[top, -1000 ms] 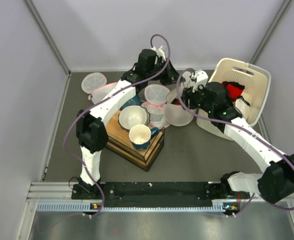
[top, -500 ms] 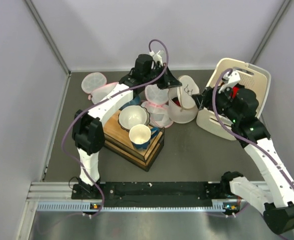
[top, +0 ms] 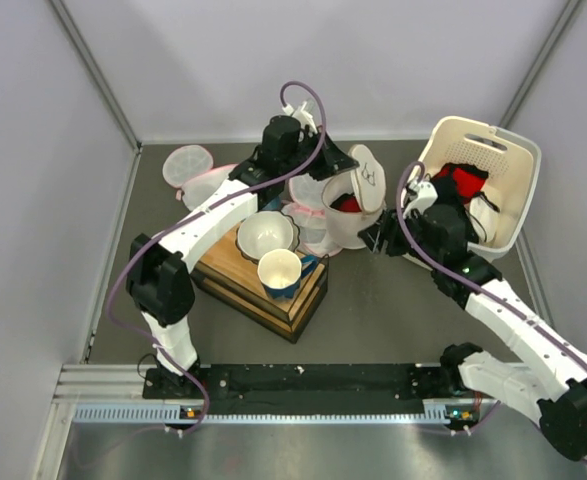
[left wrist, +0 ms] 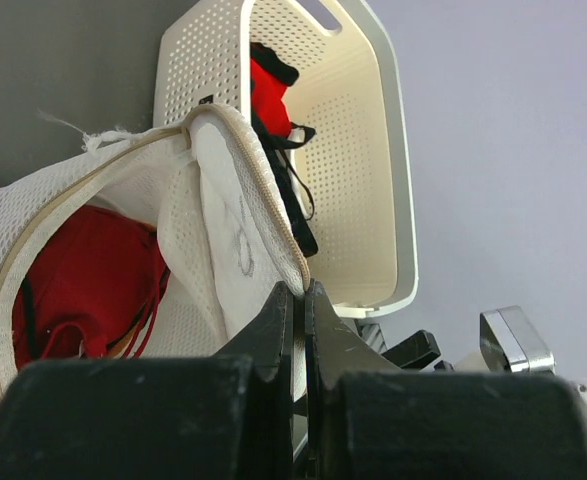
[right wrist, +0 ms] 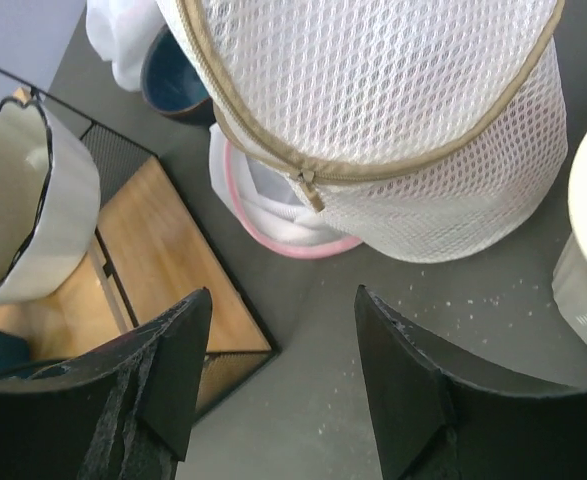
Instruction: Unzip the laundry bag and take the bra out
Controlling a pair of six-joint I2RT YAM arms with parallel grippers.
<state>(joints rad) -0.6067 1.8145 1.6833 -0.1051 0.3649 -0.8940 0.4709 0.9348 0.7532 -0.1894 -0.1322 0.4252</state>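
Note:
The white mesh laundry bag (top: 361, 225) stands at the table's middle with its round lid (top: 369, 180) unzipped and lifted. My left gripper (top: 337, 166) is shut on the lid's zipper edge (left wrist: 295, 262) and holds it up. The red bra (top: 347, 204) lies inside the bag and shows in the left wrist view (left wrist: 83, 280). My right gripper (top: 377, 240) is open and empty, low at the bag's front right side. In the right wrist view it (right wrist: 281, 292) hangs over bare floor below the bag (right wrist: 403, 110) and its zipper pull (right wrist: 309, 186).
A cream perforated basket (top: 508, 160) at the right holds red and black garments (top: 465, 181). Smaller mesh bags with pink trim (top: 311, 190) lie left of the bag. A wooden tray (top: 235, 262) holds a white bowl (top: 266, 233) and a blue cup (top: 281, 272).
My right arm left the bag's top, swung toward the basket, then came down to the bag's front with jaws open. My left gripper has raised the lid, and the bra shows inside.

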